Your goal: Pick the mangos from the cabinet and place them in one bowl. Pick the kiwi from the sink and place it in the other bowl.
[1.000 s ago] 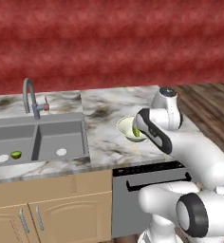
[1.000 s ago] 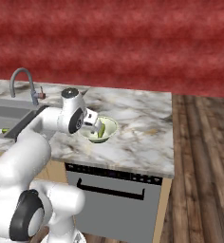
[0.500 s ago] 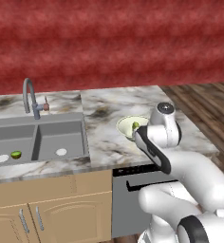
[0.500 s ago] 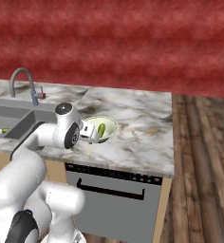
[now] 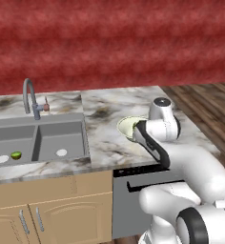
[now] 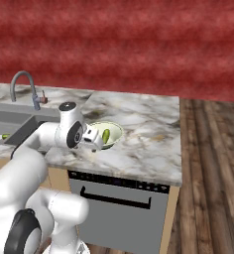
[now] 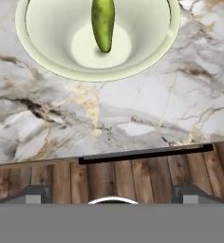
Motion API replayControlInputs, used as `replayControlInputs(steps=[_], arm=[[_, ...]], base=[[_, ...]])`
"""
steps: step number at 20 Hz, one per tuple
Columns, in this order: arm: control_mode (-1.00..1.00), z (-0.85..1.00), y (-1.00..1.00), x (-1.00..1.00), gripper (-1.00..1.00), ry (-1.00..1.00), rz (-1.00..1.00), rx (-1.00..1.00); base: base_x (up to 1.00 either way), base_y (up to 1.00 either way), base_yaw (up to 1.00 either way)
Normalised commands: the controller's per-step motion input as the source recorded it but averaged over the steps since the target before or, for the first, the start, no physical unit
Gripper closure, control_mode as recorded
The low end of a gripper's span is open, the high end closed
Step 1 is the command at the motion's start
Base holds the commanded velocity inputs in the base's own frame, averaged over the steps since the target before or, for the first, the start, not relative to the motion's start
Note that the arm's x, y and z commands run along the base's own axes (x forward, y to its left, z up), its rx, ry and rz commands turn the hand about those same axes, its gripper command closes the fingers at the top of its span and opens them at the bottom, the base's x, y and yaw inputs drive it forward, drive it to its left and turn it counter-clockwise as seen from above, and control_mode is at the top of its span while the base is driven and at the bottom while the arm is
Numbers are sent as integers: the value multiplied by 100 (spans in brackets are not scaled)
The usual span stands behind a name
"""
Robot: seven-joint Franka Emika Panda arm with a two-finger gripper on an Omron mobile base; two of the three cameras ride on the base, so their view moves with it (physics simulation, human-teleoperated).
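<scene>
Marble-patterned kitchen counter [image 6: 139,144] against a red wall [image 5: 109,43], with wood plank flooring [image 6: 213,173] to the right. Nearest the base: tan lower cupboard doors [image 5: 47,214] and a grey dishwasher front [image 6: 119,208] with a dark handle, set below the counter edge. Above that edge, the gripper [image 6: 95,137] hangs beside the near rim of the cream-white bowl [image 7: 33,42], its jaws spread wide with nothing between them; in the hand view the finger tips [image 7: 34,195] frame the floor below the counter's lip. In the bowl lies one long green cucumber [image 7: 103,21], resting on the bowl's floor and inner wall. Farther left: the grey double-basin sink [image 5: 47,126], with the small bright-green kiwi [image 5: 16,155] in the left basin just beside a white drain [image 5: 2,158]. Behind the basins rises the curved steel faucet [image 5: 29,97].
</scene>
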Motion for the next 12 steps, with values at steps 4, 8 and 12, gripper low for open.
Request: replayControlInputs(steps=[4, 8, 12], arm=[[-100, 13, 12, -10, -100, 14, -2, -5], [100, 0, 0, 0, -100, 0, 0, 0], [100, 0, 0, 0, -100, 0, 0, 0]], base=[[0, 0, 0], [0, 0, 0], [-18, -12, -1]])
